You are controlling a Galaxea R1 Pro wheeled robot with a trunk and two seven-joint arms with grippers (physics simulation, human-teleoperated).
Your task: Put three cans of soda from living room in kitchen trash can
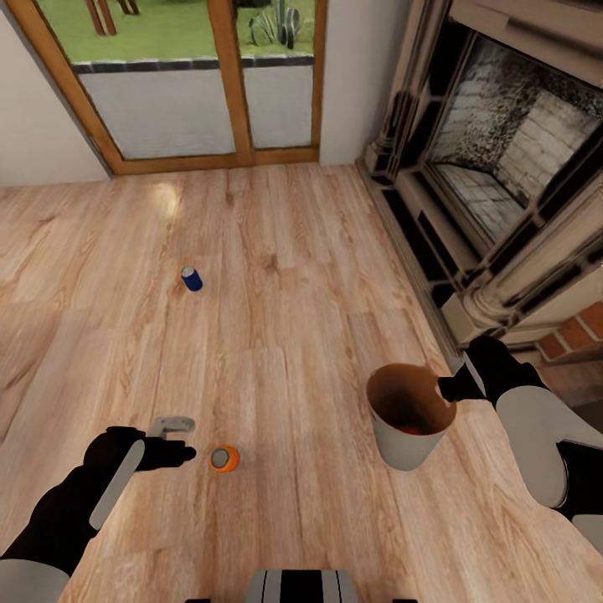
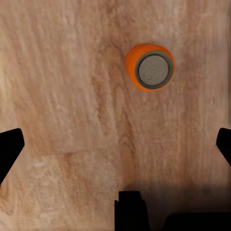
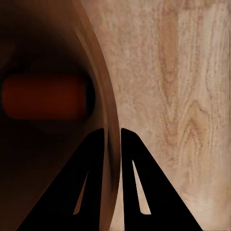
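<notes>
An orange can of soda (image 1: 224, 458) (image 2: 150, 67) stands upright on the wood floor, grey top up. My left gripper (image 1: 186, 440) (image 2: 115, 144) hovers open just beside it, fingers spread wide, touching nothing. A dark blue can of soda (image 1: 192, 279) sits farther off on the floor toward the glass doors. My right gripper (image 1: 448, 387) (image 3: 112, 132) is shut on the rim of the tash can (image 1: 408, 435) (image 3: 103, 96), one finger inside and one outside. Another orange can (image 3: 45, 96) (image 1: 410, 429) lies on its side inside the bin.
A fireplace (image 1: 502, 159) with a stone surround and brick base runs along the right. Wood-framed glass doors (image 1: 201, 84) close off the far wall. Open plank floor (image 1: 293, 335) spreads between the cans. My base (image 1: 301, 586) shows at the lower edge.
</notes>
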